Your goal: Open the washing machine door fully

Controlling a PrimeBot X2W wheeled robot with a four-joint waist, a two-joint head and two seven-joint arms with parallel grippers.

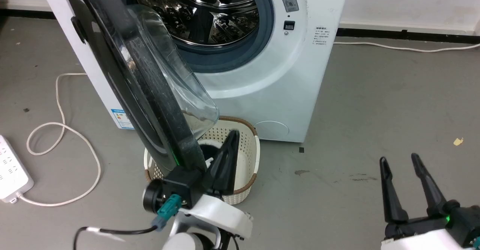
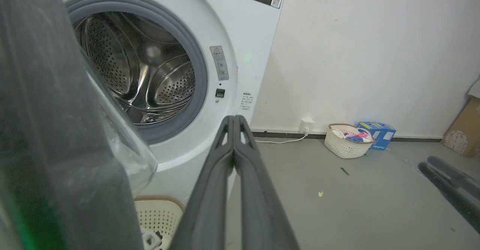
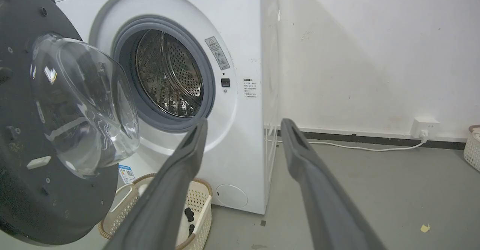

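The white washing machine (image 1: 285,81) stands with its steel drum (image 1: 198,9) exposed. Its round black door (image 1: 127,77), with a bulging clear glass window (image 1: 180,88), is swung out to the left, roughly edge-on in the head view. In the right wrist view the washing machine door (image 3: 22,190) shows its inner face at the left, and in the left wrist view it rises along the left edge as a dark blurred door (image 2: 56,137). My left gripper (image 1: 233,134) is shut and empty, right beside the door's lower rim, inside its swing. My right gripper (image 1: 398,160) stands open over bare floor at the lower right, well away from the machine.
A cream basket (image 1: 243,145) sits on the floor under the door. A white cable (image 1: 60,130) and power strip (image 1: 11,175) lie at the left. Another white basket (image 2: 347,141), a blue box (image 2: 378,133) and a cardboard box (image 2: 465,130) stand along the wall at the right.
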